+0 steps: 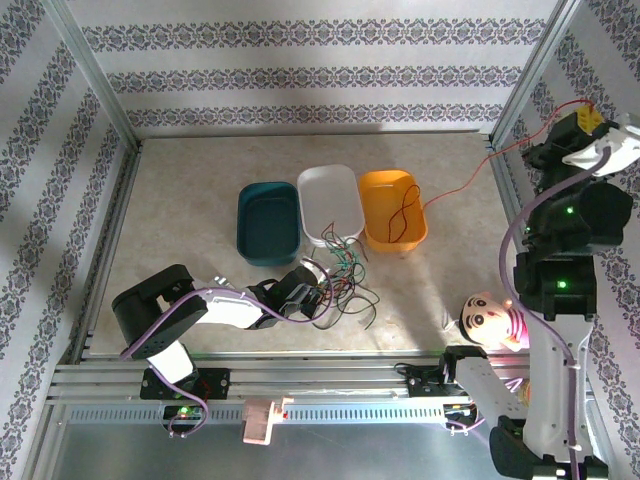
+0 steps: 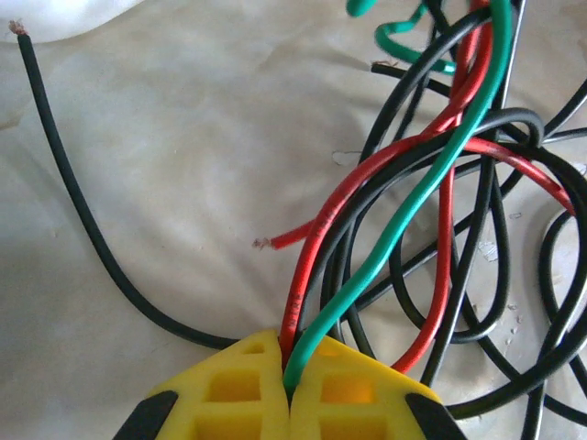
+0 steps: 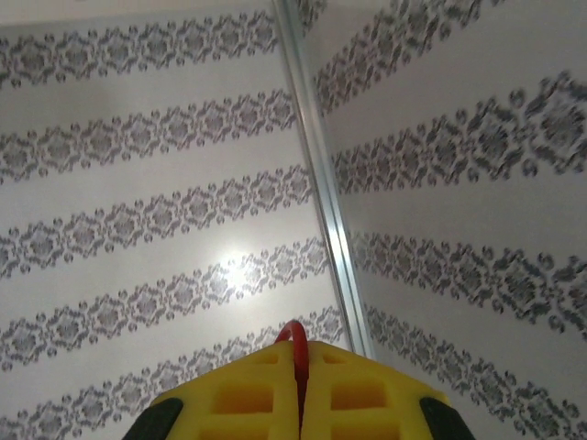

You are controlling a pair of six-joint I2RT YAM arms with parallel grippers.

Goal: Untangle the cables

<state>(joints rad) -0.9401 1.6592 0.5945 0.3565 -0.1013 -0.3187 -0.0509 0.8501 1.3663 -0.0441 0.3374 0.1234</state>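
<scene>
Left fingers (image 2: 234, 390) pinch cables (image 2: 402, 225); right fingers (image 3: 248, 394), red cable (image 3: 297, 344).

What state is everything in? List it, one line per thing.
left gripper: shut on cable tangle
right gripper: raised, shut on red cable
cable tangle: bunched, strands crossing
teal tray: empty
white tray: cable strands over front rim
orange tray: holds a red cable

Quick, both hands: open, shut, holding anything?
Left hand: shut on red and green cables.
Right hand: shut on a red cable.
</scene>
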